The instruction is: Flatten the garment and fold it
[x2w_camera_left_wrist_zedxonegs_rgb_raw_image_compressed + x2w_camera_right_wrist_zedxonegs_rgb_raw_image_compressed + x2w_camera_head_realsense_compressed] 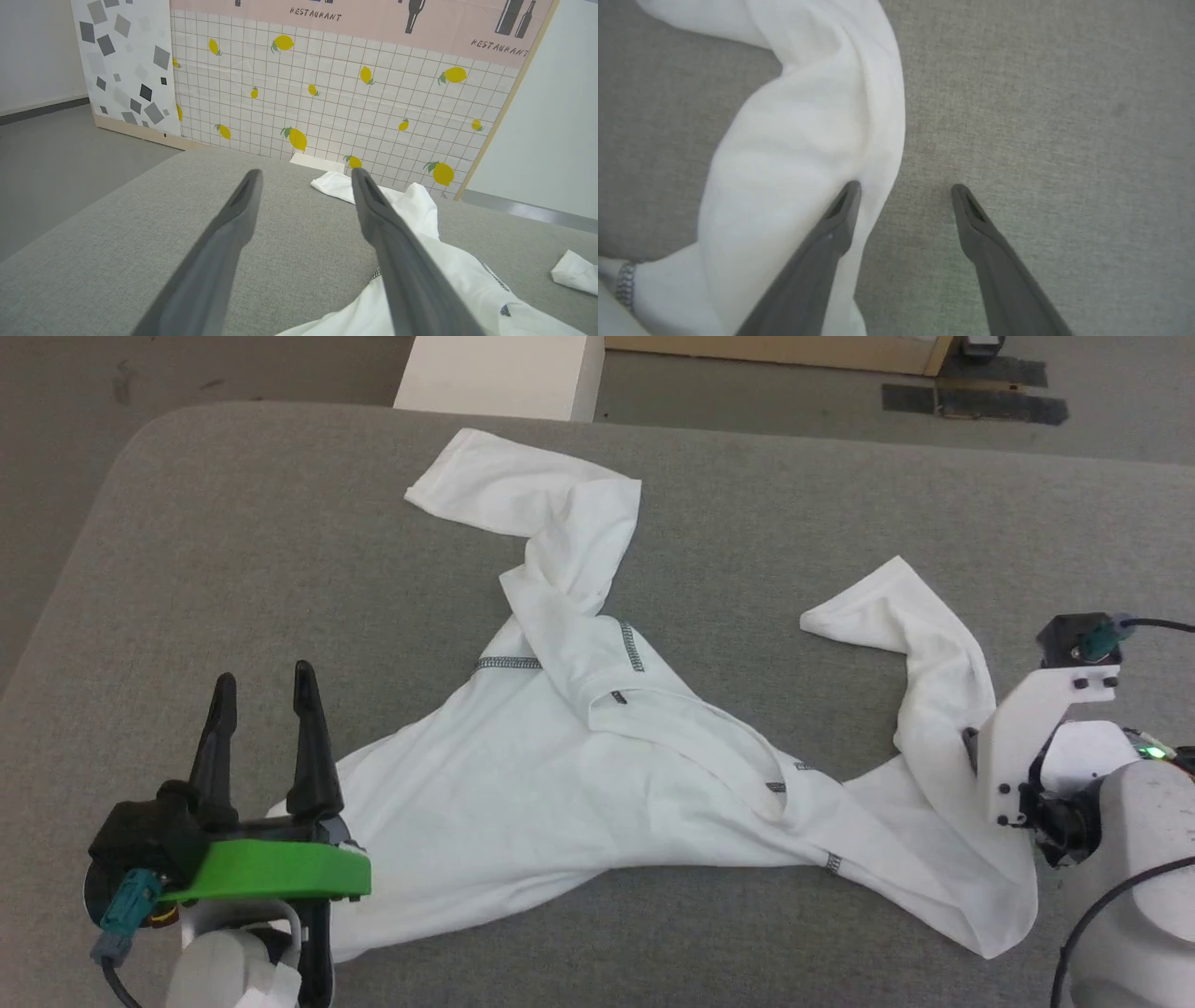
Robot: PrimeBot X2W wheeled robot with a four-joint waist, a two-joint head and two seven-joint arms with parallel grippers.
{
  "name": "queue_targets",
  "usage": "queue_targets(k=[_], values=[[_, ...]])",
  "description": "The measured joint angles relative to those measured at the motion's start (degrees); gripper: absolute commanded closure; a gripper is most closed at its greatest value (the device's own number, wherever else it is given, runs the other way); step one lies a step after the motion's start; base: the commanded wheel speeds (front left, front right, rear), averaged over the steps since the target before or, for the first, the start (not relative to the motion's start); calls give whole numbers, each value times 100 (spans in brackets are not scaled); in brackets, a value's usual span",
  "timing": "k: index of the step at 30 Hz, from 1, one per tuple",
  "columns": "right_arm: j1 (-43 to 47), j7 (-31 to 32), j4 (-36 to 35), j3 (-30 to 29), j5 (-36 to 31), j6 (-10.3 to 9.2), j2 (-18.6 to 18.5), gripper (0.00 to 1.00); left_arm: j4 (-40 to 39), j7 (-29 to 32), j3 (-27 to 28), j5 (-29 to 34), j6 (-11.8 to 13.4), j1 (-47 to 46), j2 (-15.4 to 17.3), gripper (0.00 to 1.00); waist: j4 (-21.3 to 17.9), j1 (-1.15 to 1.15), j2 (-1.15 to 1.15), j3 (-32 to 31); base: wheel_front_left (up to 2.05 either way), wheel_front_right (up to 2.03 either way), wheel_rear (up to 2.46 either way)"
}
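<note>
Head view, and the garment (560, 784) is sprawled crumpled over the near half of the grey desk (233, 541). Its body runs left to right in front of you, and that's your long axis.

The far sleeve (532, 495) twists away toward the back edge, doubled over the shoulder. The right sleeve (934, 653) hooks up on the right side.

Your left pincer (264, 672) sits at the garment's left end, spread wide and grasping nothing. In the left wrist view, white cloth shows along its right side and bare desk on its left, so the fabric lies just to the right of it.

Your right pincer (906, 185) is released too. The right wrist view has it pointing down, straddling the right sleeve's edge, with white fold under one side and bare desk under the other. You can't tell from here whether it's touching or just above.

My read is that flattening is barely started and folding isn't begun. Each arm is already at its own end, so the next move hinges on the right one catching its sleeve and drawing it out to the right. The far sleeve lies well away from both arms, though nearer the left.
</note>
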Motion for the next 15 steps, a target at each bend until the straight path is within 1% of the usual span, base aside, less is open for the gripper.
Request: queue_targets(k=[4, 5, 6, 9, 10, 12, 15], values=[[-23, -79, 130, 148, 116, -2, -3, 0, 23, 0, 78, -1, -47, -10, -7, 0, 113, 0, 0, 164, 0, 0, 0], [-42, -81, 138, 171, 154, -2, -24, 75, 34, 0, 85, -4, -47, -10, -7, 0, 129, 0, 0, 189, 0, 0, 0], [-72, -131, 141, 208, 192, -2, -63, 100, 46, 0, 85, -7, -46, -10, -9, 0, 144, 0, 0, 212, 0, 0, 0], [-123, -299, 191, 229, 382, -2, -146, 100, 66, 0, 58, -19, -46, -13, -10, 0, 148, 0, 0, 205, 0, 0, 0], [-124, -414, 193, 153, 459, 2, -152, 100, 69, 0, 35, -74, -45, -14, -11, 0, 141, 0, 0, 185, 0, 0, 0], [-123, -544, 187, -67, 579, 2, -214, 100, 77, 0, 7, -156, -40, -14, -12, 0, 118, 0, 0, 136, 0, 0, 0], [-121, -661, 53, -595, 606, 2, -455, 100, 79, 0, -46, -164, -7, -13, -14, 0, 81, 0, 0, 46, 0, 0, 0]])
